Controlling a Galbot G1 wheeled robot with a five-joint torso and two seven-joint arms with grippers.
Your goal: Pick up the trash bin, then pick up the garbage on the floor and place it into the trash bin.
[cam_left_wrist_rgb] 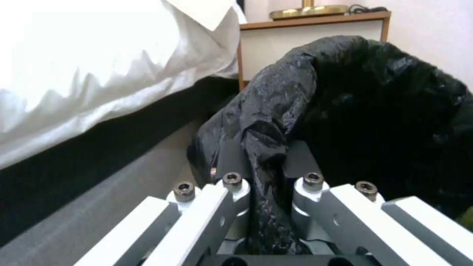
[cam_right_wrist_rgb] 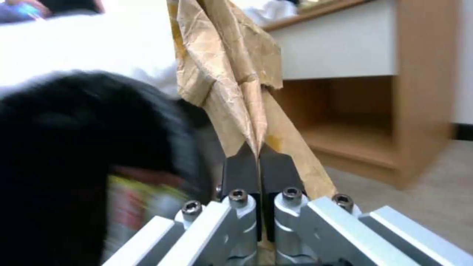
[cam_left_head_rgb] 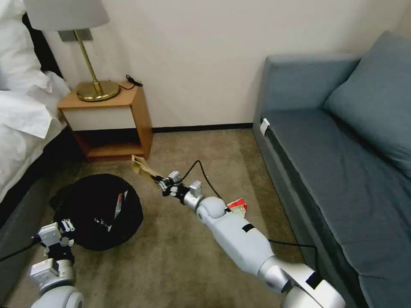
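The trash bin (cam_left_head_rgb: 100, 209), wrapped in a crinkly black liner, stands on the carpet floor (cam_left_head_rgb: 180, 256) beside the bed. My left gripper (cam_left_head_rgb: 66, 225) is at its near rim, shut on a fold of the liner (cam_left_wrist_rgb: 264, 155). Some litter (cam_left_head_rgb: 119, 202) lies inside the bin. My right gripper (cam_left_head_rgb: 160, 183) hovers just right of the bin's far rim, shut on a crumpled tan paper (cam_left_head_rgb: 143, 169) that sticks out past the fingertips (cam_right_wrist_rgb: 231, 74). A crumpled red-white wrapper (cam_left_head_rgb: 237, 206) lies on the floor behind my right forearm.
A wooden nightstand (cam_left_head_rgb: 115, 115) with a brass lamp (cam_left_head_rgb: 92, 85) stands against the wall beyond the bin. The bed (cam_left_head_rgb: 21, 119) borders the left, a blue sofa (cam_left_head_rgb: 342, 162) the right. A black cable (cam_left_head_rgb: 201, 169) arcs over my right wrist.
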